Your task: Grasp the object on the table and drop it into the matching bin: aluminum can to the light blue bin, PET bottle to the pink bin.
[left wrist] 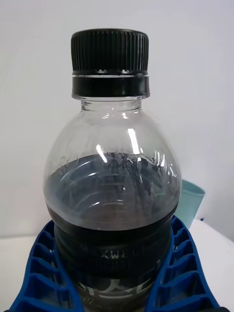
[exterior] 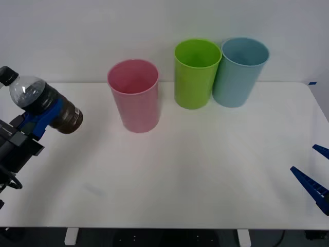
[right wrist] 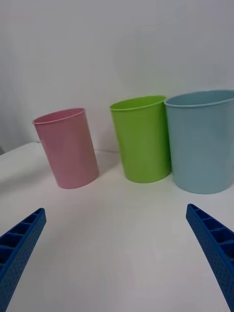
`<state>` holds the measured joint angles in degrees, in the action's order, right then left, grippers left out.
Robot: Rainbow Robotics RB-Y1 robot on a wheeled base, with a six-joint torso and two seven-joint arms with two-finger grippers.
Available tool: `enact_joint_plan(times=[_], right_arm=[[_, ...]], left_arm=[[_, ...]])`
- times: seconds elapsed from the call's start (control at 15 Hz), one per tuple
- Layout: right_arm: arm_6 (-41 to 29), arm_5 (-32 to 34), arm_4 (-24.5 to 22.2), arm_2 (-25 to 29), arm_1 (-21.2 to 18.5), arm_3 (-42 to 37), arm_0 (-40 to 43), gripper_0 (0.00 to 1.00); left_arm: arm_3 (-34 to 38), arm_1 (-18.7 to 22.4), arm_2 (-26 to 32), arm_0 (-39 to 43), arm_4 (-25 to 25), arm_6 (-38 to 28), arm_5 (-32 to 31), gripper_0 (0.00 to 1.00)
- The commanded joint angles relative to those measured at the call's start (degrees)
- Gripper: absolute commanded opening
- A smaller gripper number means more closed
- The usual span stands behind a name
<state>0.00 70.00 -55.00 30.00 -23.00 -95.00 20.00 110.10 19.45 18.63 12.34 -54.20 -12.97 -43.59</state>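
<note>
We see three tall round bins standing on the white counter (exterior: 205, 170). The pink bin (exterior: 134, 95) stands alone, closest to the bottle. The green bin (exterior: 196, 73) and the light blue bin (exterior: 239, 71) stand right beside each other, farther to the right. All three are smooth plastic, shaped like big cups, wider at the top.

Our left tool (exterior: 36, 119) is up in the air at the left side, above the counter's edge. It pinches the small bottle (exterior: 43, 105) around its dark lower part. The bottle is tilted, with its black ridged cap (exterior: 7, 75) pointing up and to the left. Its top is clear and rounded.

Nothing stands between the bottle and the pink bin.

Our right tool (exterior: 313, 177) waits well above the counter at the right edge, its blue ribbed fingers (right wrist: 212, 243) spread wide apart.
</note>
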Motion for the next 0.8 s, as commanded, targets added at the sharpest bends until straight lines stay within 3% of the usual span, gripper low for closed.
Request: enact_joint_plan(times=[0.07, 0.47, 0.8], right_arm=[[0.0, 0.0, 0.0, 0.0, 0.0, 0.0, 0.0, 1.00], [0.0, 0.0, 0.0, 0.0, 0.0, 0.0, 0.0, 1.00], [0.0, 0.0, 0.0, 0.0, 0.0, 0.0, 0.0, 1.00]], left_arm=[[0.3, 0.5, 0.4, -4.3, -2.6, -1.4, 0.1, 0.00], [-1.6, 1.1, -0.2, -16.3, -14.8, -11.8, 0.5, 0.00], [-12.2, 1.1, -4.0, -28.5, -22.2, -11.5, 0.5, 0.00]])
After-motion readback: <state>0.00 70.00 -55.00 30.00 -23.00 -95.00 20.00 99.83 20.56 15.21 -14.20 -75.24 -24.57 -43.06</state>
